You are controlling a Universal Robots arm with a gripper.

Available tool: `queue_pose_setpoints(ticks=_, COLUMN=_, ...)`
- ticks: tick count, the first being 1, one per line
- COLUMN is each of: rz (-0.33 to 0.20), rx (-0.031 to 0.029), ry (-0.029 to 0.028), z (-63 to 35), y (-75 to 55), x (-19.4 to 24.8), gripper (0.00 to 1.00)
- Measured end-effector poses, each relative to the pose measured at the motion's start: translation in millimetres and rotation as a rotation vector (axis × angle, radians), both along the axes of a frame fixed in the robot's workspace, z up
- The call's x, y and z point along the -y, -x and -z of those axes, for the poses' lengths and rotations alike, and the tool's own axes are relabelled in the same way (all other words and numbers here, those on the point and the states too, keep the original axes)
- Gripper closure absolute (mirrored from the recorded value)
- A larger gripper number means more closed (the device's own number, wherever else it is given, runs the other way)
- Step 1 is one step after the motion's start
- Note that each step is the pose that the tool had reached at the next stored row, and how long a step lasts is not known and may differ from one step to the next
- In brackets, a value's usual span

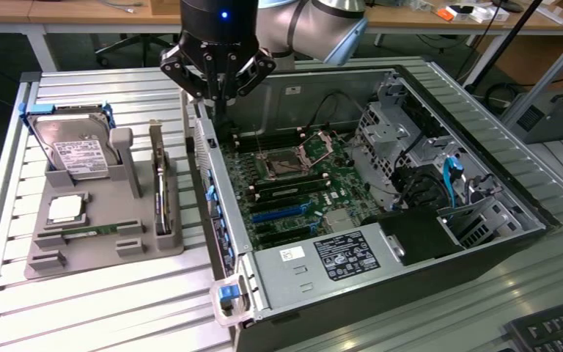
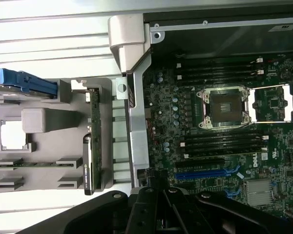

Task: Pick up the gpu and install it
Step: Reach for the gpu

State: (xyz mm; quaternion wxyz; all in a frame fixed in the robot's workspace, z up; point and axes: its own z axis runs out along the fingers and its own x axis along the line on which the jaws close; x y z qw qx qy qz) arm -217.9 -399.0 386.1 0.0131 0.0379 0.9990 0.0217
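Exterior view: pincer (image 1: 219, 103) closed together, empty, poised above side wall of computer case (image 1: 206, 165). Gpu (image 1: 161, 187) on edge in grey holder (image 1: 96, 253) on tabletop (image 1: 96, 308), just beside wall, toward exterior view's left of pincer; long axis parallel to wall.

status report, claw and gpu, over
Claw shut, empty, over the open case edge. Gpu on edge in the gray holder, untouched. No obstruction seen between them.

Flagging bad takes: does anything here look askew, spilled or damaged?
Nothing spilled or damaged. The gpu stands on edge in the gray holder, untouched; the gripper hangs shut and empty over the case wall. The CPU socket lies open.
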Motion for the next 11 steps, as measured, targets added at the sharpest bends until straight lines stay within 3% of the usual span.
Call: queue_pose_setpoints(ticks=11, rz=0.000, rx=0.0000, ry=0.0000, z=0.3, y=5.2, x=0.0, gripper=0.90)
